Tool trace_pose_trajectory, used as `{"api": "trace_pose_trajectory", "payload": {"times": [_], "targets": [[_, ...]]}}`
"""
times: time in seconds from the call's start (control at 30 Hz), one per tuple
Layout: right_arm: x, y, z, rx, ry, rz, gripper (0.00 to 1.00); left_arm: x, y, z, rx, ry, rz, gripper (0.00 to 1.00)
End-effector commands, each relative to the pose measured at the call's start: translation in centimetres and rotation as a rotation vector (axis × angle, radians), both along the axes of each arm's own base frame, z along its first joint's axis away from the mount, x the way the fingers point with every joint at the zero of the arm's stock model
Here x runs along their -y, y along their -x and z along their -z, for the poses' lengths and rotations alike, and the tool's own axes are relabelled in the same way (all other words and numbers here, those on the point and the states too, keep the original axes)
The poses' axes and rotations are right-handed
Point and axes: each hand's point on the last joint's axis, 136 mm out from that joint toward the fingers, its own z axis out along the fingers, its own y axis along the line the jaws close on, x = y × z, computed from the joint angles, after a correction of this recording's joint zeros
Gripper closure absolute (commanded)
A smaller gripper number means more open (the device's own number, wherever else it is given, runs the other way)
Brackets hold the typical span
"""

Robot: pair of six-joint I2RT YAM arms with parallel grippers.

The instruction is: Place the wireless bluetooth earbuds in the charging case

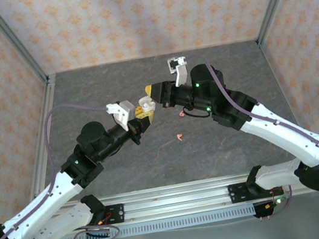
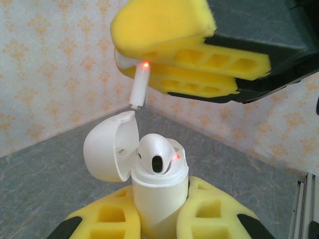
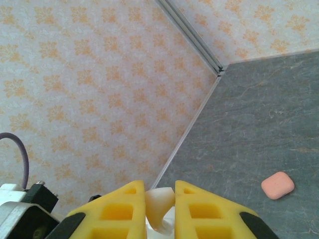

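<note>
My left gripper (image 2: pixel 160 191) is shut on the body of a white charging case (image 2: pixel 158 194), held upright with its lid (image 2: pixel 107 147) swung open to the left. One white earbud (image 2: pixel 155 154) sits in the case with a red light beside it. Just above it, my right gripper (image 2: pixel 124 50) is shut on a second white earbud (image 2: pixel 139 87), stem pointing down at the lid's edge and a red light glowing on it. In the right wrist view the earbud's head (image 3: pixel 160 201) shows between my right gripper's (image 3: pixel 159 193) yellow fingers. Both grippers (image 1: pixel 141 115) (image 1: pixel 150 91) meet above mid-table.
A coral-pink earbud (image 1: pixel 178 136) lies on the grey table in front of the grippers, with another small coral piece (image 1: pixel 181 114) beside the right arm. A pink case (image 3: pixel 277 185) lies shut on the table. Patterned walls and metal frame posts (image 1: pixel 19 51) enclose the table.
</note>
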Motion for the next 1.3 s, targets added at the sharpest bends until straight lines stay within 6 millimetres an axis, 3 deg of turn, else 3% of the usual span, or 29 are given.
{"api": "trace_pose_trajectory", "payload": {"times": [0.0, 0.23, 0.9, 1.27], "targets": [[0.7, 0.8, -1.2, 0.011, -0.027, 0.003, 0.83, 0.0, 0.0, -2.6, 0.045, 0.057, -0.006, 1.00], [1.1, 0.7, -1.2, 0.002, -0.005, 0.023, 0.84, -0.1, -0.3, -2.3, 0.045, 0.044, -0.017, 1.00], [0.1, 1.1, 1.9, -0.098, 0.055, -0.004, 0.85, -0.5, -0.3, -2.1, 0.054, 0.019, -0.037, 1.00], [-0.4, 1.0, 4.7, -0.195, 0.129, -0.003, 0.84, -0.3, -0.3, -1.9, 0.054, 0.021, -0.029, 1.00]]}}
